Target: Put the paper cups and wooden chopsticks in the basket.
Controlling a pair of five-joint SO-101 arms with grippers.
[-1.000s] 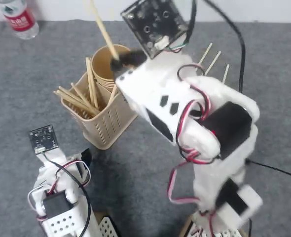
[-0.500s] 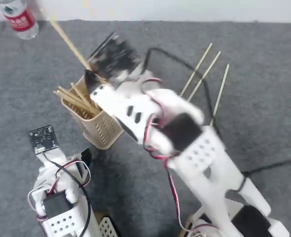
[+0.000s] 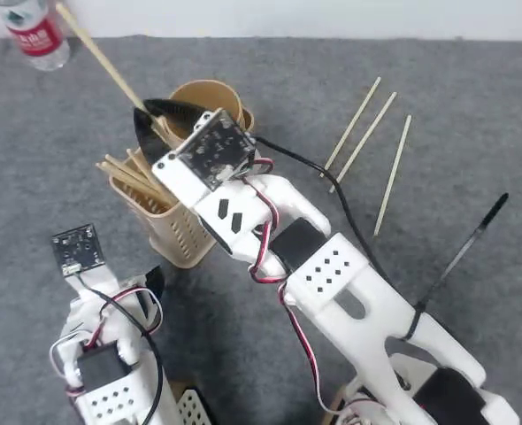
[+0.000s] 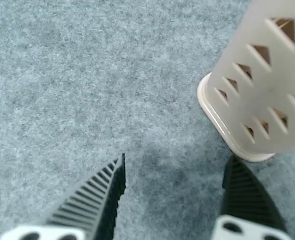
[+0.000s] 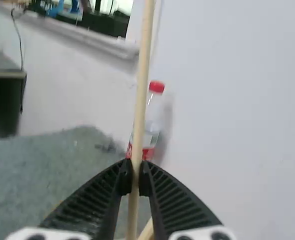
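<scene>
My right gripper (image 3: 158, 124) is shut on a wooden chopstick (image 3: 102, 55) and hovers over the beige basket (image 3: 174, 232). The stick slants up and away toward the back left. In the right wrist view the gripper (image 5: 132, 181) pinches that chopstick (image 5: 143, 75) between its black fingers. The basket holds several chopsticks (image 3: 133, 177) and stacked paper cups (image 3: 215, 96). Three more chopsticks (image 3: 365, 135) lie on the grey carpet to the right. My left gripper (image 4: 173, 186) stands open low over the carpet, beside the foot of the basket (image 4: 260, 95), with nothing between its fingers.
A plastic bottle with a red label (image 3: 33, 30) lies at the back left and shows past the held stick (image 5: 148, 131). A black cable (image 3: 332, 199) trails along the right arm. A thin black strip (image 3: 473, 237) sticks out at the right. Open carpet lies at the front left.
The right arm has swung left and come down over the basket with the chopstick. The stick now leans toward the back left. The left arm has stayed still.
</scene>
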